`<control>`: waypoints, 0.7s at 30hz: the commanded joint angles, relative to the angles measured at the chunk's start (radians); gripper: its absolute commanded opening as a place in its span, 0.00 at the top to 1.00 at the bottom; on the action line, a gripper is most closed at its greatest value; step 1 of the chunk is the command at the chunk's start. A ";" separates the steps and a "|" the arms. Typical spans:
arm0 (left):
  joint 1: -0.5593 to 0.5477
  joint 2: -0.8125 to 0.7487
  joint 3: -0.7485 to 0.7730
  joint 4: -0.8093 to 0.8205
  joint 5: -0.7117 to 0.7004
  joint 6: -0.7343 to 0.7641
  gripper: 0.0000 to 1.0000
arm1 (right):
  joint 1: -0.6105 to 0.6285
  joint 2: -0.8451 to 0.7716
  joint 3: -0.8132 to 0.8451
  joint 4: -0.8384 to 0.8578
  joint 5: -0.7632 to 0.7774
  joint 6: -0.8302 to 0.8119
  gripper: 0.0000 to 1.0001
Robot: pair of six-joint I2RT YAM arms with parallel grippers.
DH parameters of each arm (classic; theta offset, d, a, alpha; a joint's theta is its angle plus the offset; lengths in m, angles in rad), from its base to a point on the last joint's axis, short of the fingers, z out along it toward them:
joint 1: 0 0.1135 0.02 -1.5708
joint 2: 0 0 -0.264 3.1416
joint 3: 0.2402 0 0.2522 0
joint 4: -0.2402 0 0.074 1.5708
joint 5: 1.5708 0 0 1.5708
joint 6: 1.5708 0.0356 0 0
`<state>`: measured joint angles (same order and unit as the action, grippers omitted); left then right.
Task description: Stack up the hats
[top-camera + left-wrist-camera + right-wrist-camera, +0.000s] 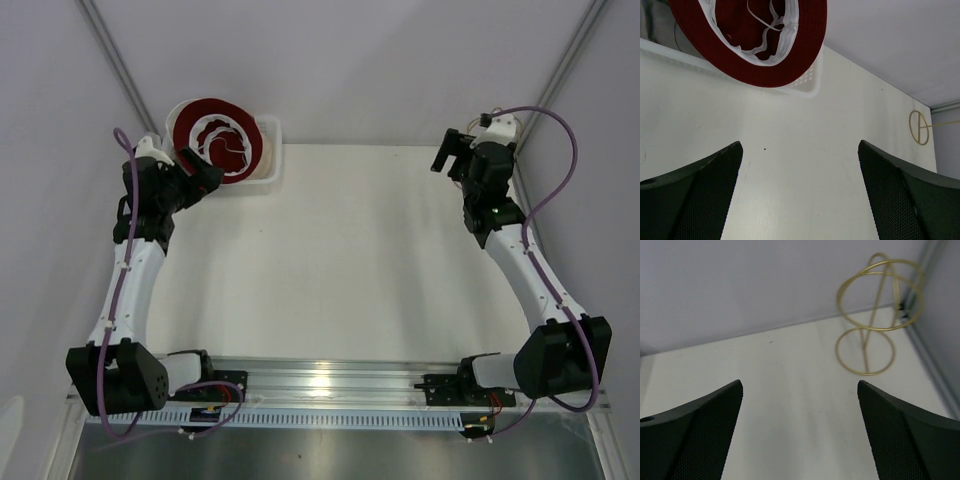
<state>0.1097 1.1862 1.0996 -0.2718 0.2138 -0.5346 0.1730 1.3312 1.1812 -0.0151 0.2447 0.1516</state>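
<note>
The dark red hat (190, 122) lies upside down, brim up, in the white mesh basket (272, 150) at the far left. A wavy white fabric band shows inside it (760, 52); I cannot tell if that is another hat. The beige and grey hats are partly hidden by it. My left gripper (207, 176) is open and empty just in front of the basket; in the left wrist view (800, 145) the red hat (805, 45) hangs over the basket's rim (807, 86). My right gripper (448, 150) is open and empty at the far right (800, 382).
A gold wire stand (871, 315) stands in the far right corner in front of the right gripper; it also shows small in the left wrist view (919, 127). Grey walls close the table at the back and sides.
</note>
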 commanded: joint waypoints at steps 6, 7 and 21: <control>0.004 -0.063 0.054 -0.020 0.015 0.068 0.00 | -0.177 0.077 0.041 0.104 0.167 -0.129 0.01; 0.004 -0.077 0.054 -0.029 0.024 0.085 0.00 | -0.216 0.107 0.055 0.099 0.089 -0.120 0.01; 0.005 -0.180 -0.001 -0.060 0.075 0.240 0.01 | -0.362 0.402 0.323 0.081 -0.222 -0.142 0.18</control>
<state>0.1097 1.0267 1.1080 -0.3431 0.2630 -0.3458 -0.1928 1.6814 1.4380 0.0353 0.0681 0.0463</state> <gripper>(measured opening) 0.994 0.831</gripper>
